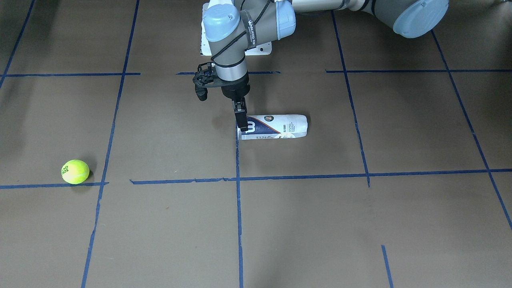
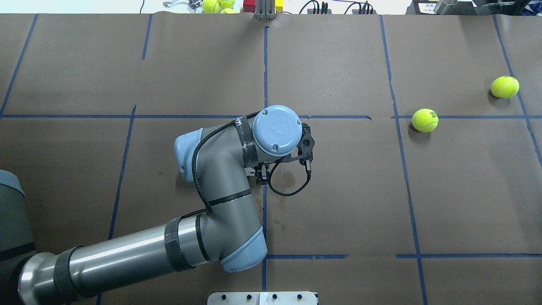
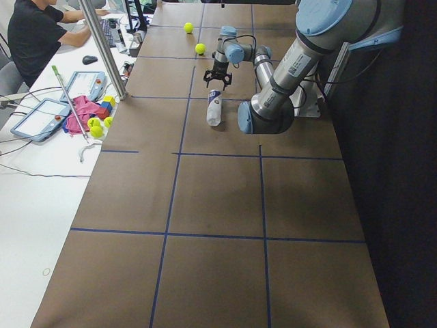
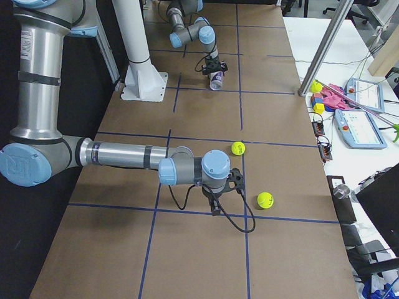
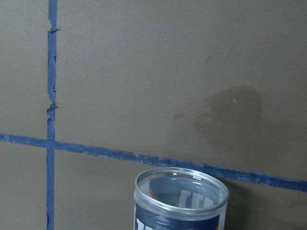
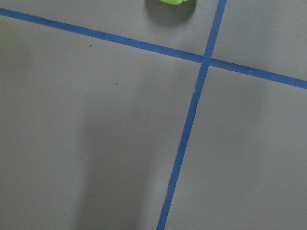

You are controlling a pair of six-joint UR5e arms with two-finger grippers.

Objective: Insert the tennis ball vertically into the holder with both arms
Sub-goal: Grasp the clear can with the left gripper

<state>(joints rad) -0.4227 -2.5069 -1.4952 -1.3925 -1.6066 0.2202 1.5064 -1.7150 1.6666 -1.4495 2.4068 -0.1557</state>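
Holder (image 1: 276,127) — clear, thin-walled plastic can with a white-and-navy label, lying on its side on the brown table (image 1: 360,224), mouth toward the left gripper (image 1: 241,121). Judged light and empty, springy in the wall, slick on the label; likely to roll, or to dent if squeezed mid-body. Best hold, by judgement: at the stiffer rim (image 5: 181,170) or across the body close to it, so that it can be tipped upright with the mouth up

Left gripper: at the holder's mouth end, fingers pointing down and reading as one narrow black bar; they are wide open, not pinching the rim

Tennis ball (image 1: 75,171): well apart from the holder, out past its mouth end, resting free on the table. Judged light, fuzzy, grippy, slightly yielding — take it across the middle

Second ball (image 2: 504,87): farther from the holder than the first

Right gripper (image 4: 215,208): far from the holder, near both balls, low over the table; it is wide open
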